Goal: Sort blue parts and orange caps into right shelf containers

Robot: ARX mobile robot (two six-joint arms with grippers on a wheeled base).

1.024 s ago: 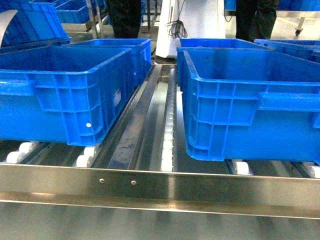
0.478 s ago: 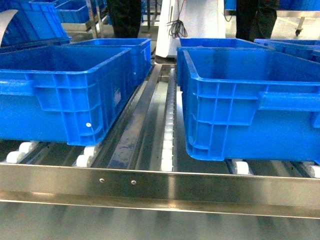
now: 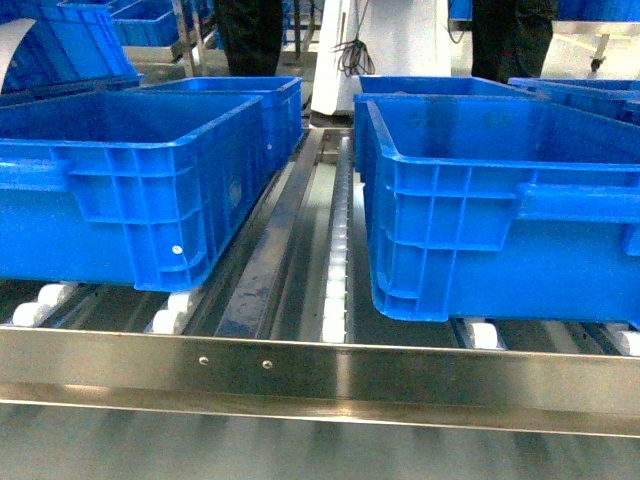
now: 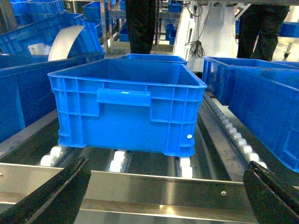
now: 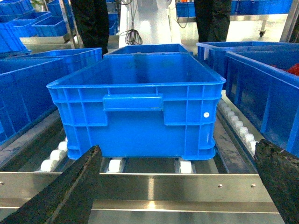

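No blue parts or orange caps show in any view. Two large blue bins stand on the steel shelf, a left one and a right one. My left gripper is open, its black fingers spread wide, with nothing between them, just before the front rail and facing a blue bin. Across the rail from another blue bin, my right gripper also stands open and empty. Neither gripper appears in the head view.
White rollers run between the bins. More blue bins stand behind and to both sides; a red-orange patch shows in the far right one, and I cannot tell what it is. A white machine with black-covered arms stands behind the shelf.
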